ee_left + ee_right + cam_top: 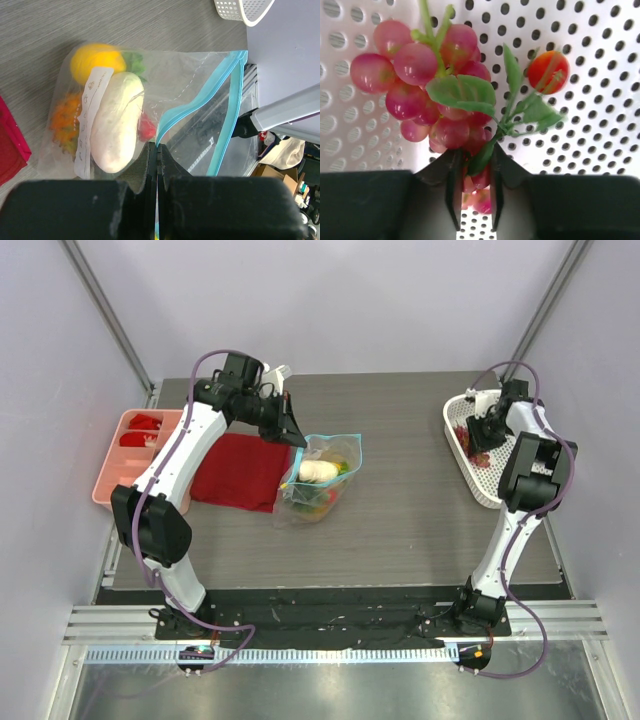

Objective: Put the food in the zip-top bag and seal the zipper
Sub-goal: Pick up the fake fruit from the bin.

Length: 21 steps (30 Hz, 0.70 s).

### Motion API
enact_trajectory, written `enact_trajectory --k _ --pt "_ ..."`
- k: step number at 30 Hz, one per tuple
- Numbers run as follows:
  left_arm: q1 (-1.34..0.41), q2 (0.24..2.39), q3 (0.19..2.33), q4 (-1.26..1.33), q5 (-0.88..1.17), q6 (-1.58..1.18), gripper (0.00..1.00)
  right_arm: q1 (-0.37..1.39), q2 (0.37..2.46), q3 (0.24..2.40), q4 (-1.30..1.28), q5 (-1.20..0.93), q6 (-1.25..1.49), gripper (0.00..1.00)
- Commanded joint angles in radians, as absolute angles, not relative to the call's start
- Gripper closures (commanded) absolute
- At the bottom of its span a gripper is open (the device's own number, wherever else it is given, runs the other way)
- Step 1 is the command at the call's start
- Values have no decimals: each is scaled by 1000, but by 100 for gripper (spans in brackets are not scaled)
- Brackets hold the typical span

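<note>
– Two arms in view: what is the left one doing?
– Its left fingers [156,157] are pressed together on the edge of the bag [322,476], right at the mouth. The bag lies on the counter [400,530] near the middle, just beside a red cloth [238,470].
– Is the bag sealed?
– No. The two halves of the zipper strip [226,100] stand apart past the pinched spot, so the mouth gapes.
– Anything inside it?
– Several pieces. A cream-white radish [117,122] lies along the white label [92,112], a yellow-orange fruit [97,60] with green leaves sits above it, a bumpy orange piece [66,122] lies blurred behind the label, and a small red bit [146,129] lies against the radish.
– And the other arm?
– The right fingers [483,430] reach down into a white perforated basket [458,435] at the right of the counter, well apart from the bag. They stand partly apart, with the lowest grapes [427,75] of a pink bunch and a green leaf between them. Whether they already pinch the bunch, I cannot tell.
– What else is in the basket?
– One small red-orange berry [548,71] on a green stem beside the bunch.
– And on the far left?
– A pink tray [110,475] beside the cloth.
</note>
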State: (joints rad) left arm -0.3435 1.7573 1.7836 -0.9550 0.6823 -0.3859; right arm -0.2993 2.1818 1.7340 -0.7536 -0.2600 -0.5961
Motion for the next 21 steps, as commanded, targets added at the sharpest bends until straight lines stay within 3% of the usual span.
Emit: enact_trajectory --k 1,2,3,21 --pt "-337 1736 1799 -951 680 -367 98 -336 2119 1739 -738 -244 -639 85" --pt "-337 1736 1799 -953 680 -365 98 -356 2103 1756 -748 -247 -650 96" --pt "-337 1736 1801 -956 678 -365 98 -365 2094 1770 -773 -252 -660 99" --pt "-337 1740 1793 -959 663 -339 99 -437 1879 2092 -1054 -635 -706 99"
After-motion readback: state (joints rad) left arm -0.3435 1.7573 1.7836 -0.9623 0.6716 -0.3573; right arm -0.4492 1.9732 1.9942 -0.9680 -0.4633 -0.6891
